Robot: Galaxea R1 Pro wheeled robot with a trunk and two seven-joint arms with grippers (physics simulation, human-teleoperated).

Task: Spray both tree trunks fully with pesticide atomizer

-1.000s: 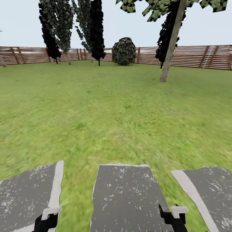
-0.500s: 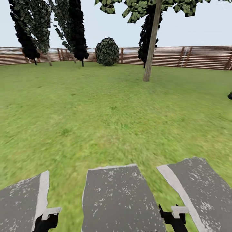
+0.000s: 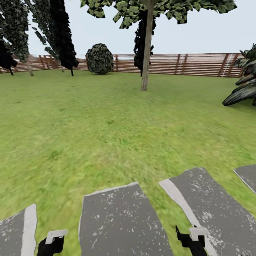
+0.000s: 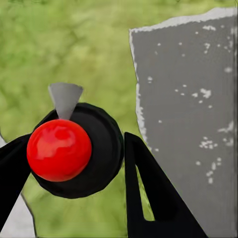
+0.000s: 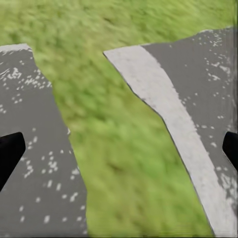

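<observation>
The pesticide atomizer [image 4: 74, 153], a black round body with a red knob and a grey cone nozzle, sits between the black fingers of my left gripper [image 4: 74, 166], which is shut on it. In the head view my left gripper [image 3: 52, 243] and my right gripper [image 3: 192, 241] are at the picture's lower edge. The right gripper [image 5: 119, 148] is open over grass and paving, with nothing between its fingers. One tree stands far ahead on the lawn, with a straight pale trunk [image 3: 145, 60] and a leafy crown [image 3: 160, 9].
Grey paving stones [image 3: 121, 224] lie just ahead of me, with green lawn [image 3: 106, 124] beyond. A brown slat fence [image 3: 185, 64] closes the far side. Dark conifer-like trees [image 3: 60, 32] and a round bush [image 3: 99, 58] stand at the back left, and dark palm fronds [image 3: 243, 92] at the right.
The whole head view has swung to the right, so the tree, bush and stones sit further left in the picture and palm fronds have come in at the right. Both grippers look unchanged.
</observation>
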